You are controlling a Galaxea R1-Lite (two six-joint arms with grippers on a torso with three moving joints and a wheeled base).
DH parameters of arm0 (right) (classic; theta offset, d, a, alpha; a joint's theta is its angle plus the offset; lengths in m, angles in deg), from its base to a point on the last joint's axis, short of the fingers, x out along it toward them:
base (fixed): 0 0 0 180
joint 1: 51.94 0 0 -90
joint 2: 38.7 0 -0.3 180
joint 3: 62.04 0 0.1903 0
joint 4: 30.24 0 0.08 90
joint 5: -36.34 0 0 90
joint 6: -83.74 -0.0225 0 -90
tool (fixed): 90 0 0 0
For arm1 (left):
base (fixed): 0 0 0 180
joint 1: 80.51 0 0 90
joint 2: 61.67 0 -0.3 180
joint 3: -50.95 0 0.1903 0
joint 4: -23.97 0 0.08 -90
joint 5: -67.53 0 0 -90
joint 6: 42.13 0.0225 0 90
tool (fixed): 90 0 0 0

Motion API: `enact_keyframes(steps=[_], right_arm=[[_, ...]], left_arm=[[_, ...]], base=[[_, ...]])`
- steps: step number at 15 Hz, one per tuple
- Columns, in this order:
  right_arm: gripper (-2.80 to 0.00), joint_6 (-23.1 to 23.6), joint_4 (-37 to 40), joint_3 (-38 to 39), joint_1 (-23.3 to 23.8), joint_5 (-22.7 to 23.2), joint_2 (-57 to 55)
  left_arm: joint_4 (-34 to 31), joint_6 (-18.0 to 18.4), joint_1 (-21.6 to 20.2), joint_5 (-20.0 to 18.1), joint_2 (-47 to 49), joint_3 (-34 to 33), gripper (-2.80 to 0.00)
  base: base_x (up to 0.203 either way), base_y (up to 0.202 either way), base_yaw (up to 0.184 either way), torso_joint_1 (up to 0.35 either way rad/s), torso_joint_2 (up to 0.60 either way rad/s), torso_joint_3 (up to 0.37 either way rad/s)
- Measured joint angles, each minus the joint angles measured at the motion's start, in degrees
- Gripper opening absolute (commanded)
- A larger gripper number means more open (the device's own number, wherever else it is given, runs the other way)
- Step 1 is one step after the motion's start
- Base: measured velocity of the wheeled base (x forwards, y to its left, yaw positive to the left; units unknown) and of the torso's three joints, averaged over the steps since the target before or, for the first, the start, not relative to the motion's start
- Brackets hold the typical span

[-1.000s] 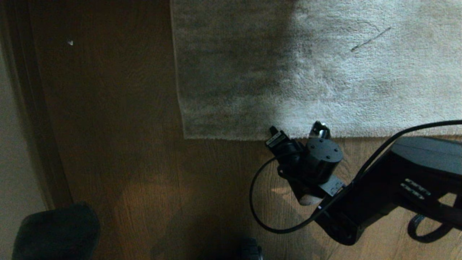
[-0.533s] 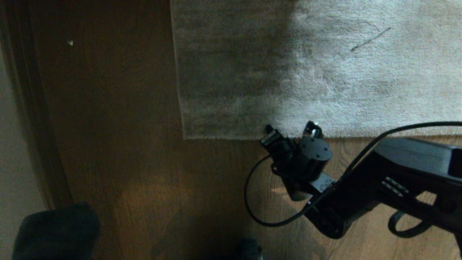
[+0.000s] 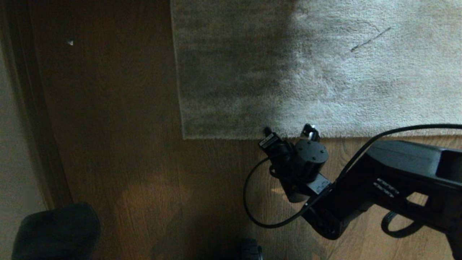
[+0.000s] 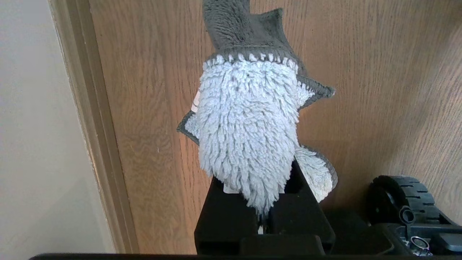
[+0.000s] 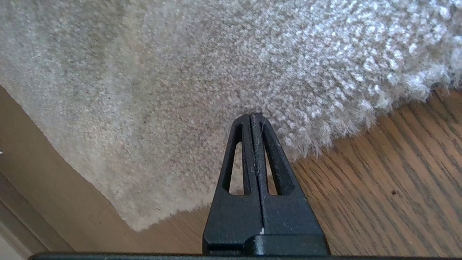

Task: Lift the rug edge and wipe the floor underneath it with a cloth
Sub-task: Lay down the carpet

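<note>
- A pale wall [image 3: 14, 144] and a dark wooden trim strip [image 3: 32, 108] run along the far left of the head view.
- A dark rounded shape [image 3: 57, 231] sits low at the left; what it is cannot be told.
- The left gripper [image 4: 265, 216] shows only in its wrist view, hanging over the floor [image 3: 119, 126] beside the trim, its fingers clamped together on the cloth [image 4: 249, 130].
- The cloth is shaggy and whitish on the side facing the camera, with a grey plush backing and stitched border, and it drapes away from the fingers.
- A black wheel [image 4: 400, 195] of the base shows just beside that gripper.
- The floor is brown board with wavy grain, dark in shadow at left, lighter toward the right.
- The rug [image 3: 325, 65] lies flat, filling the upper middle and right of the head view; its corner is at centre.
- The rug edge [image 3: 223, 138] runs straight along the boards, unlifted.
- The right gripper [image 5: 254, 121] is at that edge, right of the corner, fingers pressed together with nothing between them, the tips over the pile just inside the border.
- The right arm [image 3: 397, 180] reaches in from the lower right, a black cable [image 3: 252, 213] looping beneath it.
</note>
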Motion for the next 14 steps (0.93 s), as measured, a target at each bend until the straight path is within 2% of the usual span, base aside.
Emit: enact_keyframes(steps=[9, 14], right_arm=[[-2.80, 1.3, 0.1, 0.2, -0.1, 0.0, -0.3], [-2.80, 3.5, 0.2, 0.8, -0.8, 0.6, 3.0]], left_arm=[[0.0, 0.0, 0.0, 0.0, 0.0, 0.0, -2.80], [0.0, 0.0, 0.0, 0.0, 0.0, 0.0, -2.80]], base=[[0.000, 0.000, 0.000, 0.000, 0.00, 0.000], [0.000, 0.000, 0.000, 0.000, 0.00, 0.000]])
